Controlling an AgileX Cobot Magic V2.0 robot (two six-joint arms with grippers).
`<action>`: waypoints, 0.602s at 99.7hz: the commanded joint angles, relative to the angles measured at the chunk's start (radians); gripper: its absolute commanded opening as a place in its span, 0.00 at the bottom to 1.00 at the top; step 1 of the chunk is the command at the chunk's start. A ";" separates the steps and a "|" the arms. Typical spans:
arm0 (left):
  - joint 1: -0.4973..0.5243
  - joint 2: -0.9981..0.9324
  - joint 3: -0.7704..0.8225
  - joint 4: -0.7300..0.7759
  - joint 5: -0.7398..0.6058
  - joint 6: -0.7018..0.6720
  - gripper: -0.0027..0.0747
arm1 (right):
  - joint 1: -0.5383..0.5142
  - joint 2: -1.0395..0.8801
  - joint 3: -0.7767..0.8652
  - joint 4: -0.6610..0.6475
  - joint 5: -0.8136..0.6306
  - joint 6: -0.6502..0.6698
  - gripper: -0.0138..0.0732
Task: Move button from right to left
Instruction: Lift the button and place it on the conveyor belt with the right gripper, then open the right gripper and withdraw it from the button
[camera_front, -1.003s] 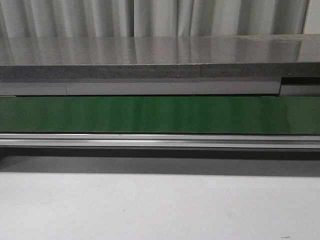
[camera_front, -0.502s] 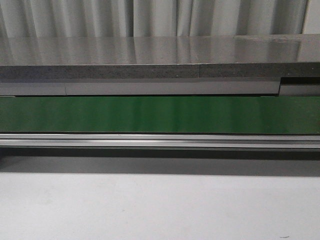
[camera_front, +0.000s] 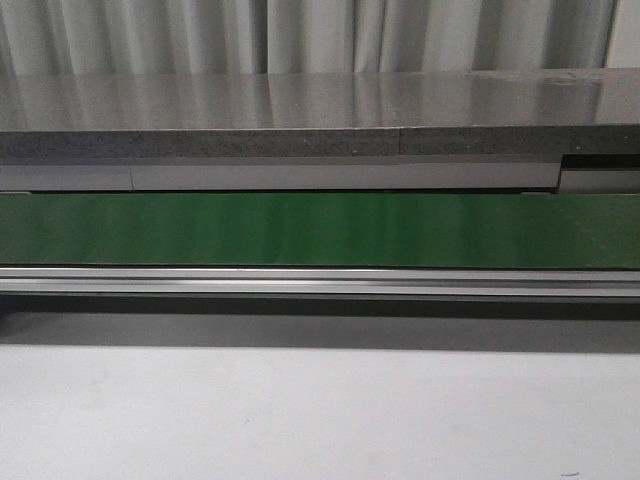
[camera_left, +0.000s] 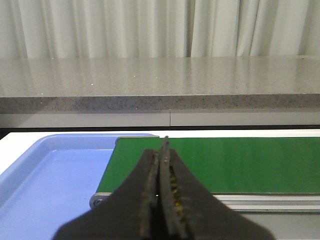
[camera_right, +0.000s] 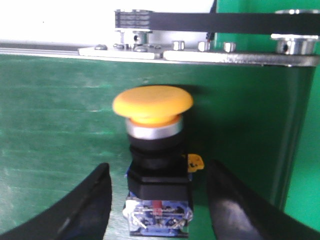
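Button (camera_right: 153, 150) on green belt (camera_right: 60, 130), seen in right wrist view only; yellow-orange mushroom cap up top, silver collar under it, black body, clear terminal block with red and blue marks at base. Small yellow tab on one side of body. Sits close to belt end, near metal end plate (camera_right: 190, 52) with bolts and black toothed drive belt (camera_right: 225, 21) on pulleys beyond. Right gripper (camera_right: 157, 200) spread wide, one dark finger (camera_right: 92, 205) each side of button body, gap showing on both sides, no contact visible. Nothing between fingers and button.

Left gripper (camera_left: 161, 200) pressed together, fingers flat against each other, nothing clamped. Beyond its tips: other end of green belt (camera_left: 225, 165), and blue tray (camera_left: 55, 175) just beside that belt end, tray rim by belt roller. Grey speckled counter (camera_left: 160, 80) and white curtains (camera_left: 150, 27) behind.

Front view: only green belt (camera_front: 320, 230) across full width, aluminium rail (camera_front: 320, 282) along near edge, white tabletop (camera_front: 320, 415) in front, grey counter (camera_front: 300, 110) behind. No arm or button in that view.
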 joint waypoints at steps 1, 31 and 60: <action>-0.007 -0.030 0.046 0.001 -0.089 -0.001 0.01 | -0.002 -0.066 -0.021 0.006 0.097 0.001 0.67; -0.007 -0.030 0.046 0.001 -0.165 -0.001 0.01 | -0.002 -0.132 -0.022 0.016 0.076 0.007 0.60; -0.007 -0.030 0.046 0.001 -0.181 -0.001 0.01 | -0.002 -0.344 0.025 0.069 0.025 0.007 0.09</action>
